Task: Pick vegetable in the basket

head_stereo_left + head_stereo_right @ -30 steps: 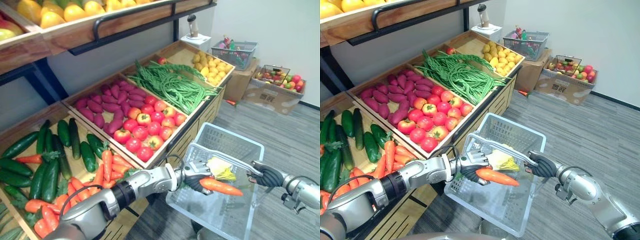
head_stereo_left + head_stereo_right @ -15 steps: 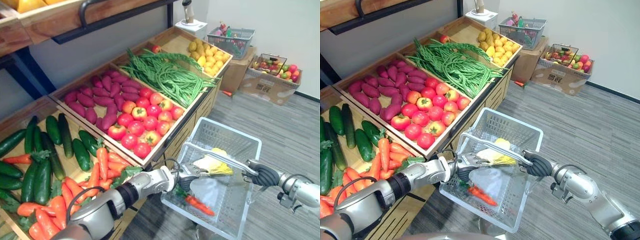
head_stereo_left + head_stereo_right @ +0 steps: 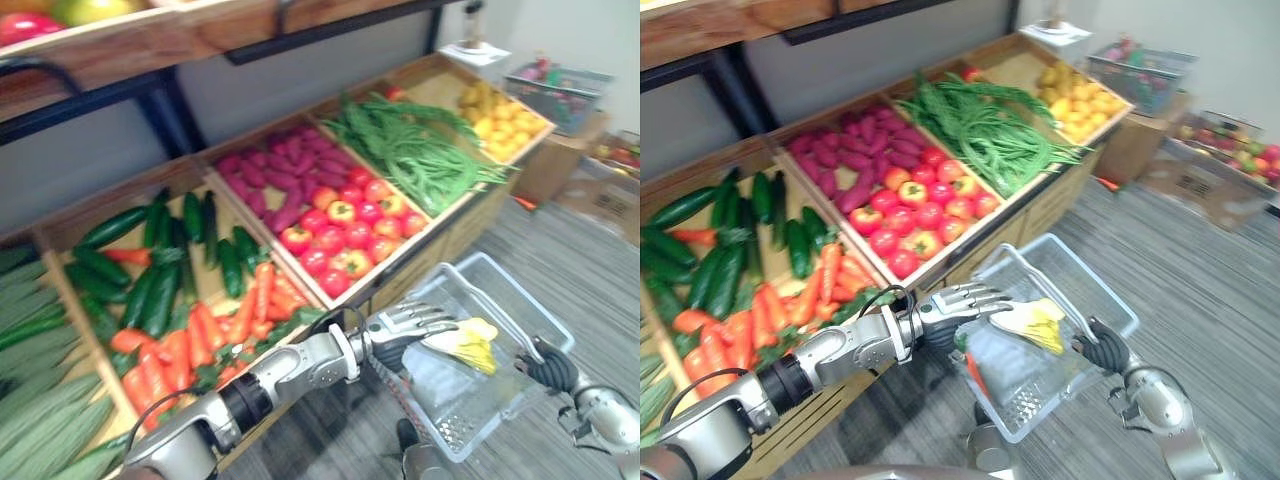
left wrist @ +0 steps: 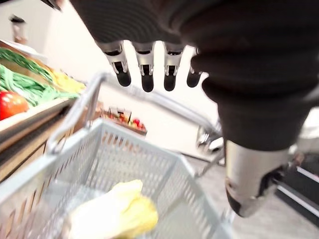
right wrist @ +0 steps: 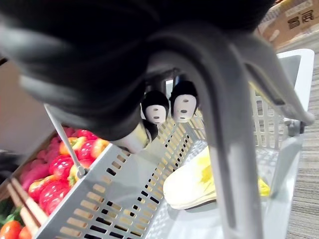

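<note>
Floor (image 3: 600,262) open beyond basket (image 3: 1098,280); left robot hand (image 3: 405,322) spread over rim, right robot hand (image 3: 545,368) gripping handle (image 5: 222,149).

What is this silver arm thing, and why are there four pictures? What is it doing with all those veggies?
It is a walking robot shopping at a vegetable stand. Two pictures come from cameras in its head, like eyes looking down. The other two come from little cameras on its wrists, so you see its fingers very close.

The right robot hand is curled round the handle of a grey basket. The left robot hand hovers open above the basket, holding nothing. Inside lie a yellow vegetable and what looks like a carrot.

On the wooden stand are cucumbers, tomatoes and green beans.
</note>
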Tool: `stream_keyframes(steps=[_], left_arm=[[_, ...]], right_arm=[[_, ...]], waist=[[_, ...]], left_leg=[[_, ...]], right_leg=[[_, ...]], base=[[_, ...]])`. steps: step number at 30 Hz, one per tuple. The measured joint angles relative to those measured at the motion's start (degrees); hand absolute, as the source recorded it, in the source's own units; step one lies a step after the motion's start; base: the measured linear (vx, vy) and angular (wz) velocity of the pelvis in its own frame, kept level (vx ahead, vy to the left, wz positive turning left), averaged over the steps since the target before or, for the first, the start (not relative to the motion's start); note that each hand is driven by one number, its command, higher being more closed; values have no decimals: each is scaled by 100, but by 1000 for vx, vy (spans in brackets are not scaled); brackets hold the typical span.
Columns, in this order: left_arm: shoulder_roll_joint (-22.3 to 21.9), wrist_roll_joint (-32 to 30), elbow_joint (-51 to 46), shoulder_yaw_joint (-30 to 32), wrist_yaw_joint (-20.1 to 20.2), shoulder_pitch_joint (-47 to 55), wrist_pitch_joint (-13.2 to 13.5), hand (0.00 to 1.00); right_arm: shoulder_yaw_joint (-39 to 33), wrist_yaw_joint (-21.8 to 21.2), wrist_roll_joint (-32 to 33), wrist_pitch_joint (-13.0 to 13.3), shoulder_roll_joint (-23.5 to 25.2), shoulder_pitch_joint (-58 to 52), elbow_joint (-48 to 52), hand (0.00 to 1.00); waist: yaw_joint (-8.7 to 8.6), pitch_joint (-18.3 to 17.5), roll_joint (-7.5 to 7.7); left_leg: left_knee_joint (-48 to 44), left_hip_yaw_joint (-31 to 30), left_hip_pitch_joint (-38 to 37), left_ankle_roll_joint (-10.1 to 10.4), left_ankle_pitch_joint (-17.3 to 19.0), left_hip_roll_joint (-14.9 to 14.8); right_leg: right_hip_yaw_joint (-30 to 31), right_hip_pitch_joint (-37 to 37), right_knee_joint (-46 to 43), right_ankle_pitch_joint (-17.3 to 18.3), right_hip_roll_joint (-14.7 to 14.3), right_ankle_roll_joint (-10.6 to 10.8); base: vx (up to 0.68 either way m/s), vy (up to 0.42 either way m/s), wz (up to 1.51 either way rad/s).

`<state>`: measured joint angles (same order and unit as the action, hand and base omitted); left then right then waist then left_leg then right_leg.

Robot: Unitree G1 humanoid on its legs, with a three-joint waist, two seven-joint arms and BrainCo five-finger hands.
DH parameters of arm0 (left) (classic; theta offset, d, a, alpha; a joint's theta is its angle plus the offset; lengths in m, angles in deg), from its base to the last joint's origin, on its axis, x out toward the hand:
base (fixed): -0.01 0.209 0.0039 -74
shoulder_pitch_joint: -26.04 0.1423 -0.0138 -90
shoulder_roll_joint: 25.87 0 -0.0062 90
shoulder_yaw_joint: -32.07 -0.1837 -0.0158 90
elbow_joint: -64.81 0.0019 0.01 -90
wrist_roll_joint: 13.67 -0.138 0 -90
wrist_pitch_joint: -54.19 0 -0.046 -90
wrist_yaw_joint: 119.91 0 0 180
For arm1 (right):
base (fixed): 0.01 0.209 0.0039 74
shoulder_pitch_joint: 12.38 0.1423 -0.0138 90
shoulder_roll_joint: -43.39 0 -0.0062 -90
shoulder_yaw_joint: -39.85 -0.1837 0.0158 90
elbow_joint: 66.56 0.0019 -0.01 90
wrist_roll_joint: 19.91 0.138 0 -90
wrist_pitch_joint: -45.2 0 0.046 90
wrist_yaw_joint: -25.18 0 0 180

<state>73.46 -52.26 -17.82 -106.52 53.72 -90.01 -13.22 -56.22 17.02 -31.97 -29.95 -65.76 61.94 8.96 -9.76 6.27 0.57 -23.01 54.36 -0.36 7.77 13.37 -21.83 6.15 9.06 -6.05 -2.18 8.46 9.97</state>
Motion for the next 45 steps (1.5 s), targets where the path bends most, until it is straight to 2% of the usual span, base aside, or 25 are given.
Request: stream_keyframes(steps=[2,4,6,8,9,10,11,12,16,18,22,25,26,29,33,35,40,43,45], left_arm=[[89,231,-635,315,-24,278,47,0],[228,258,-1135,719,-101,639,64,0],[237,467,-1476,1345,-240,1055,70,0],[154,707,-1840,2248,-407,1513,49,0],[87,886,-2093,2900,-533,1803,26,0],[36,920,-2179,3150,-616,1904,4,0],[-73,922,-2265,3461,-721,2024,-24,0],[-263,997,-2351,3867,-942,2216,-66,0],[-595,1095,-2535,4450,-1340,2613,-219,0],[-946,1092,-2564,4939,-1597,2900,-337,0],[-1460,1132,-2326,5649,-1932,3196,-500,0],[-1818,1171,-1744,6325,-2310,3381,-690,0],[-1921,1391,-1334,6586,-2361,3477,-766,0],[-2133,2026,-161,7071,-2372,3615,-1004,0],[-2198,2481,1339,7668,-2251,3747,-1240,0],[-2213,3014,2307,7960,-2151,3767,-1336,0],[-2189,2932,4076,8019,-1898,3896,-1340,0],[-2157,2559,4868,7793,-1590,4026,-1436,0],[-2149,2435,5182,7631,-1149,4120,-1467,0]], right_arm=[[-526,288,-176,-127,563,-21,-701,100],[-982,529,-165,-247,1031,67,-1378,100],[-1517,864,-137,-380,1474,271,-2177,100],[-2126,1191,90,-499,1829,564,-3179,100],[-2452,1391,306,-575,1995,775,-3817,100],[-2563,1469,399,-619,2057,850,-4044,100],[-2644,1560,514,-669,2121,887,-4324,100],[-2777,1694,638,-727,2236,915,-4699,100],[-2964,1806,716,-828,2400,888,-5216,100],[-3118,1914,774,-841,2506,882,-5410,100],[-3312,2058,909,-841,2581,852,-5517,100],[-3376,2167,987,-844,2652,856,-5589,100],[-3377,2175,987,-843,2699,857,-5542,100],[-3367,2175,986,-852,2853,815,-5375,100],[-3331,2174,978,-873,3052,758,-5185,100],[-3303,2175,971,-913,3184,766,-5120,100],[-3180,2180,971,-923,3269,788,-5119,100],[-3176,2181,949,-919,3276,856,-5146,100],[-3171,2179,741,-921,3277,944,-5181,100]], waist=[[215,6,24],[270,-42,61],[405,-47,92],[546,-106,152],[622,-172,184],[660,-194,179],[694,-192,261],[753,-251,268],[840,-334,350],[849,-363,367],[891,-402,393],[1015,-418,368],[1011,-438,350],[1001,-460,316],[994,-491,319],[991,-499,339],[966,-512,386],[926,-515,395],[910,-512,398]], left_leg=[[225,-460,197,-142,-169,233],[414,-855,367,-226,-324,415],[616,-1203,465,-306,-516,578],[896,-1550,573,-368,-716,801],[1156,-1787,646,-403,-897,964],[1275,-1891,656,-424,-978,1036],[1435,-2034,676,-444,-1094,1123],[1673,-2323,721,-479,-1294,1252],[2379,-2850,710,-525,-1790,1518],[2880,-3269,712,-561,-2154,1655],[2900,-3628,719,-535,-2211,1733],[2901,-3823,731,-507,-2227,1735],[2901,-3918,734,-509,-2226,1742],[2901,-4059,769,-510,-2225,1785],[2901,-4095,782,-511,-2225,1808],[2901,-4095,783,-527,-2213,1827],[2901,-4087,729,-580,-2151,1875],[2901,-4059,686,-559,-2129,1868],[2901,-3931,591,-506,-2085,1828]], right_leg=[[-421,-129,-5,80,197,10],[-792,-223,3,134,339,6],[-1108,-365,40,142,402,5],[-1441,-519,177,142,500,3],[-1673,-581,232,150,559,-11],[-1755,-615,247,158,581,-25],[-1883,-657,286,165,602,-37],[-2102,-763,329,179,620,-61],[-2563,-904,345,220,610,-126],[-2885,-1000,379,332,594,-164],[-3183,-1213,358,503,617,-153],[-3296,-1250,296,617,593,-143],[-3323,-1269,293,622,579,-148],[-3441,-1315,315,627,560,-154],[-3477,-1342,361,640,569,-177],[-3483,-1364,403,639,590,-178],[-3499,-1453,501,642,616,-195],[-3459,-1469,500,656,615,-191],[-3341,-1475,497,657,606,-193]], base=[[-49,19,101],[-10,10,113],[19,4,103],[-2,9,95],[-4,10,89],[-6,2,90],[10,-5,96],[18,-9,99],[6,-9,86],[-36,12,95],[-48,24,54],[-58,15,22],[-47,11,13],[-11,18,16],[37,12,6],[64,6,2],[86,8,0],[82,-11,-8],[73,-19,-28]])
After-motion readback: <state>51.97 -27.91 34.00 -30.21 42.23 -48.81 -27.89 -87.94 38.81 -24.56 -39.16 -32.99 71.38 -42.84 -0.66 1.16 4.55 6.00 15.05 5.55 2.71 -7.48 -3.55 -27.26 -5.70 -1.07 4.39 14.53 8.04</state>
